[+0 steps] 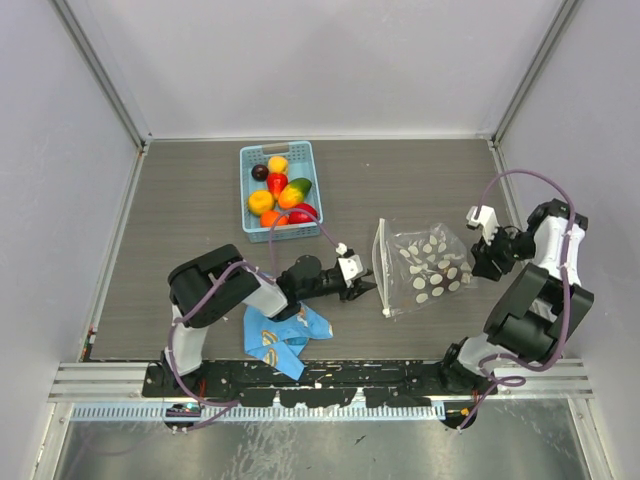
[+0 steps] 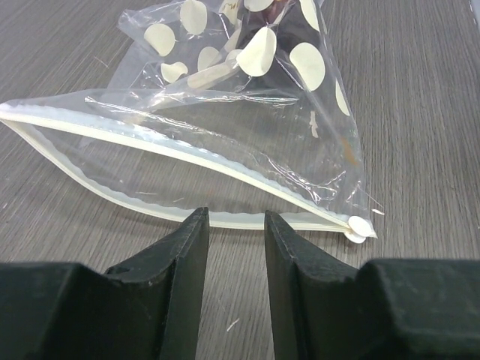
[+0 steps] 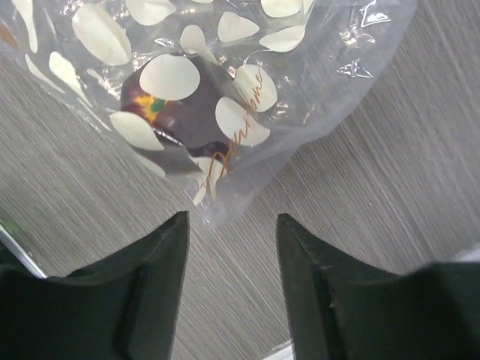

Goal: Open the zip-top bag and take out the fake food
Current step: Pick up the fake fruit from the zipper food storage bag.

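Bag (image 1: 428, 264): clear plastic zip-top bag with white polka dots, flat on the grey wood-grain surface (image 1: 190, 200), right of centre, between the two arms' claws.
Zip strip (image 1: 384, 268): white, along the edge facing the left arm; the left wrist view shows its two lips parted and the mouth gaping.
Left claw (image 2: 234, 219): black fingers slightly apart with nothing between them, tips just short of the strip's lower lip.
Right claw (image 3: 232, 219): black fingers spread wider, empty, tips just short of the zip-top bag's closed corner.
Food inside: one glossy dark purple plastic piece (image 3: 187, 124) with a yellow-green patch sits in the bag near that closed end.
Food outside: red, orange, yellow, green and dark purple plastic fruits and vegetables (image 1: 282, 192) lie heaped in a light blue slotted plastic basket (image 1: 245, 190), well apart from the bag, toward the far left.
Cloth: blue cartoon-print cloth (image 1: 285, 335) lies crumpled beside the left arm at the near edge.
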You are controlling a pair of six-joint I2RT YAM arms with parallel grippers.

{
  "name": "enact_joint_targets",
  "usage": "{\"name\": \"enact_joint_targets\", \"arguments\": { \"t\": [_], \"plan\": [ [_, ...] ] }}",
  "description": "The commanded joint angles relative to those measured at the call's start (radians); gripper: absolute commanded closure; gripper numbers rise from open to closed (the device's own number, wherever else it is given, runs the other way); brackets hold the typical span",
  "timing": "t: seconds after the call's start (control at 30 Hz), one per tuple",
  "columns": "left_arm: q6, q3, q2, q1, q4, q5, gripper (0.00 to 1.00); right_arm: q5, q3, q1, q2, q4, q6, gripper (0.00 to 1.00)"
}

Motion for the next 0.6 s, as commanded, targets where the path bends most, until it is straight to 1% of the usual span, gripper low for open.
{"name": "enact_joint_targets", "arguments": {
  "t": [0.0, 0.03, 0.1, 0.17, 0.2, 0.23, 0.3, 0.4, 0.47, 0.57],
  "plan": [
    [0.033, 0.041, 0.016, -0.006, 0.066, -0.009, 0.63, -0.026, 0.064, -0.014, -0.070, -0.147, -0.202, 0.36],
    [0.033, 0.045, 0.019, -0.007, 0.061, -0.010, 0.63, -0.043, 0.053, -0.014, -0.075, -0.162, -0.256, 0.29],
    [0.032, 0.056, 0.023, -0.008, 0.052, -0.011, 0.63, -0.070, 0.011, -0.014, -0.086, -0.194, -0.428, 0.15],
    [0.032, 0.062, 0.026, -0.007, 0.043, -0.013, 0.62, -0.071, -0.046, -0.014, -0.093, -0.214, -0.641, 0.06],
    [0.032, 0.065, 0.027, -0.008, 0.036, -0.013, 0.62, -0.073, -0.066, -0.014, -0.093, -0.208, -0.703, 0.03],
    [0.032, 0.067, 0.026, -0.009, 0.030, -0.013, 0.61, -0.079, -0.073, -0.014, -0.087, -0.204, -0.746, 0.01],
    [0.032, 0.069, 0.027, -0.010, 0.019, -0.014, 0.61, -0.087, -0.055, -0.014, -0.056, -0.203, -0.779, 0.01],
    [0.030, 0.072, 0.032, -0.010, 0.018, -0.011, 0.60, -0.091, -0.018, -0.014, -0.003, -0.193, -0.792, 0.03],
    [0.028, 0.078, 0.036, -0.010, 0.018, -0.007, 0.60, -0.098, -0.023, -0.011, 0.006, -0.167, -0.818, 0.01],
    [0.024, 0.082, 0.040, -0.009, 0.018, -0.005, 0.60, -0.094, -0.038, 0.014, 0.010, -0.116, -0.810, 0.00]
  ]
}}
